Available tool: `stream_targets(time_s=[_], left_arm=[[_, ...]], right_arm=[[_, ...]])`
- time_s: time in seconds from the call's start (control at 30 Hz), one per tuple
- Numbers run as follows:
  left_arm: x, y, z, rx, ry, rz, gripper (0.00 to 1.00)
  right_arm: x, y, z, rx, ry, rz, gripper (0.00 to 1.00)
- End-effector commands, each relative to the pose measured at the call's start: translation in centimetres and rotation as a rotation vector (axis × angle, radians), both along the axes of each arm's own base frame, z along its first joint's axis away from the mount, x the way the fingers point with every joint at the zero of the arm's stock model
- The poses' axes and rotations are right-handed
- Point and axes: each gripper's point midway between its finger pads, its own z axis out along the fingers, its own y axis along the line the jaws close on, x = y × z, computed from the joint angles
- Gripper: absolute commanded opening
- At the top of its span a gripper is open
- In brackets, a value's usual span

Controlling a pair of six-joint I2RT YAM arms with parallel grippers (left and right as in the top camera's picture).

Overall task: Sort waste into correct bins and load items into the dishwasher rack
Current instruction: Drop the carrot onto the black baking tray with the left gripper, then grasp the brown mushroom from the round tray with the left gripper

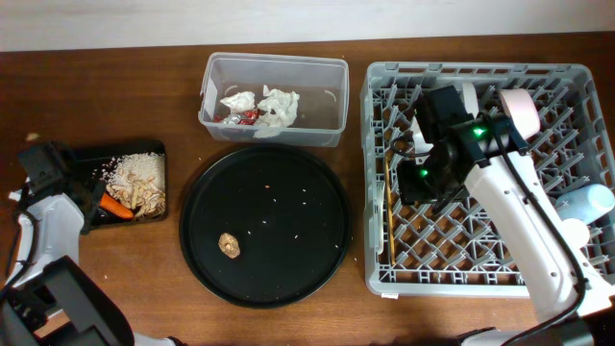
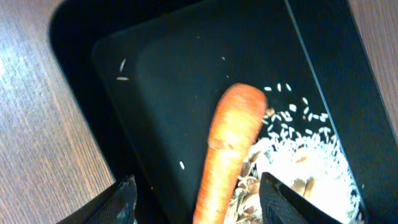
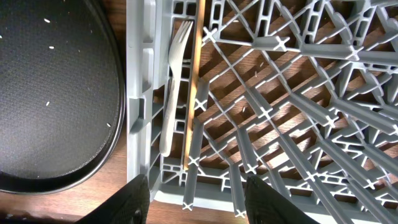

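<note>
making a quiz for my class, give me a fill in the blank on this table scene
The orange ____ lies in the small black tray.
The brown lump sits on the big tray, whose shape is ____.
The white fork lies beside a wooden ____ in the rack.
Missing words: carrot; round; chopstick.

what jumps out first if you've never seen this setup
The big grey dishwasher rack fills the right side, a white fork lying along its left edge. Mid-table a large round black tray holds one small brown lump; at far left an orange carrot lies in a shallow black tray beside pale food scraps.
</note>
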Motion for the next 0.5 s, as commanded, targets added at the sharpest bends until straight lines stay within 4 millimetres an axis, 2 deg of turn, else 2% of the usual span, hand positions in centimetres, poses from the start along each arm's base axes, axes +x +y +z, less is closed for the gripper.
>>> stream_targets(time_s=[0.0,0.03,0.1,0.13,0.17,0.23,0.27,0.33,0.37,0.4,0.47], left_arm=[[1.5,-1.0,3.1,0.012,-0.074,-0.123,0.63],[2.3,-2.3,5.0,0.01,-0.133,-0.164,0.64],[4.1,-6.6,7.9,0.021,-0.206,-0.32,0.67],[4.6,-8.7,8.3,0.026,-0.203,-0.401,0.68],[4.7,-11.7,8.1,0.013,-0.171,-0.493,0.7],[3.4,-18.2,6.4,-0.054,-0.059,-0.656,0.77],[1.9,-22.2,5.5,-0.086,0.016,-0.764,0.82],[0.1,-25.9,4.7,-0.109,0.09,-0.87,0.87],[-1.4,-28.1,4.3,-0.123,0.142,-0.941,0.97],[-2.7,-29.6,4.0,-0.147,0.18,-0.951,0.99],[-4.2,-31.3,3.3,-0.196,0.226,-0.918,0.99]], right_arm=[[0.1,-0.3,0.2,-0.004,-0.008,-0.004,0.54],[0.1,-0.3,0.2,-0.004,-0.009,-0.003,0.54],[0.1,-0.3,0.2,-0.004,-0.008,-0.003,0.54],[0.1,-0.3,0.2,-0.004,-0.008,-0.003,0.54],[0.1,-0.3,0.2,-0.004,-0.009,-0.003,0.54],[0.0,-0.3,0.2,-0.005,-0.006,-0.003,0.54],[0.0,-0.3,0.2,-0.005,-0.004,-0.003,0.54],[0.0,-0.3,0.2,-0.005,-0.004,-0.003,0.54],[0.0,-0.3,0.2,-0.005,-0.005,-0.003,0.54],[0.0,-0.3,0.2,-0.005,-0.005,-0.003,0.54],[0.0,-0.3,0.2,-0.005,-0.005,-0.003,0.54]])
